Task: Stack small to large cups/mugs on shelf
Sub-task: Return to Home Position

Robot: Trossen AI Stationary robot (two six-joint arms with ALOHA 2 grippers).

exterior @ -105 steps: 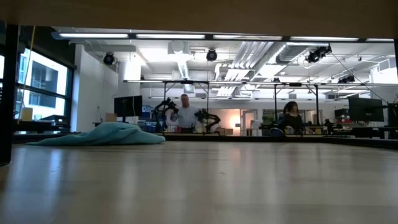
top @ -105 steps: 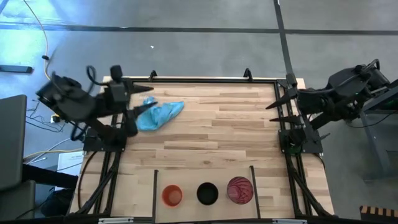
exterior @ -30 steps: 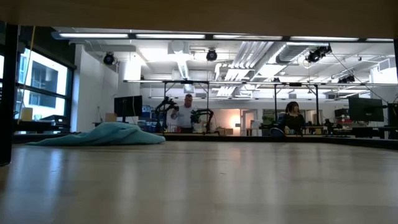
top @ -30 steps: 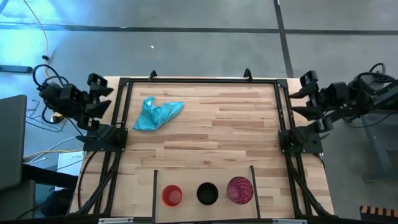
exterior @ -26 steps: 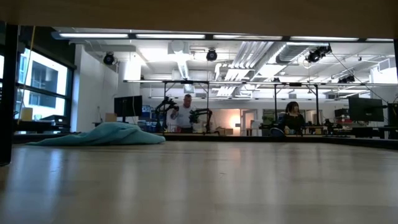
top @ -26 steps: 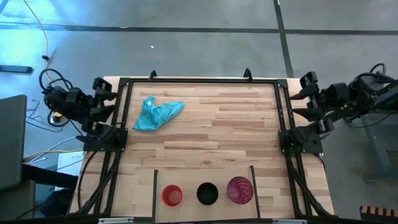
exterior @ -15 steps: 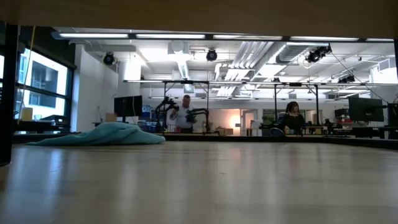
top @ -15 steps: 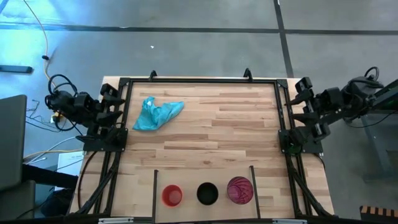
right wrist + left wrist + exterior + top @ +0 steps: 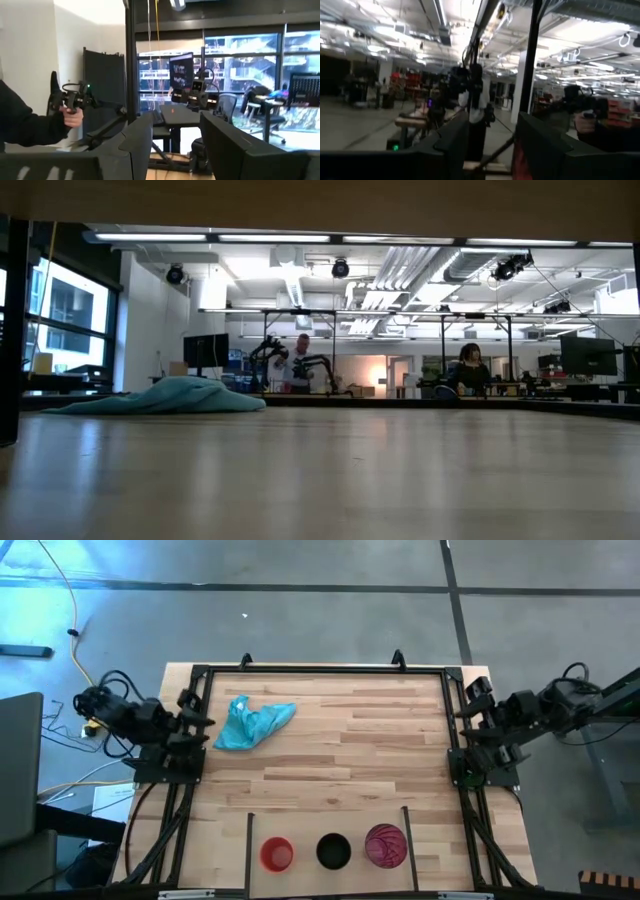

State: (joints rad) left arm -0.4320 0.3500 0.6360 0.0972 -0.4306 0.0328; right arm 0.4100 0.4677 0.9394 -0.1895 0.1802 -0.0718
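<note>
At the frame's side edges my left gripper (image 9: pixel 195 712) and right gripper (image 9: pixel 472 705) have folded back, both spread, empty — 3 cups (image 9: pixel 333 851) line the shelf (image 9: pixel 305 830), done.

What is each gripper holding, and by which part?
Nothing. The left gripper, at the table's left edge, and the right gripper, at its right edge, are both open and empty.

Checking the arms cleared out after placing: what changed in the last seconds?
The left gripper drew back from beside the blue cloth to the left edge of the table; the right gripper pulled slightly outward at the right edge. Nothing was taken or let go. The orange cup, black cup and red cup stayed on the shelf; the cloth stayed on the table.
</note>
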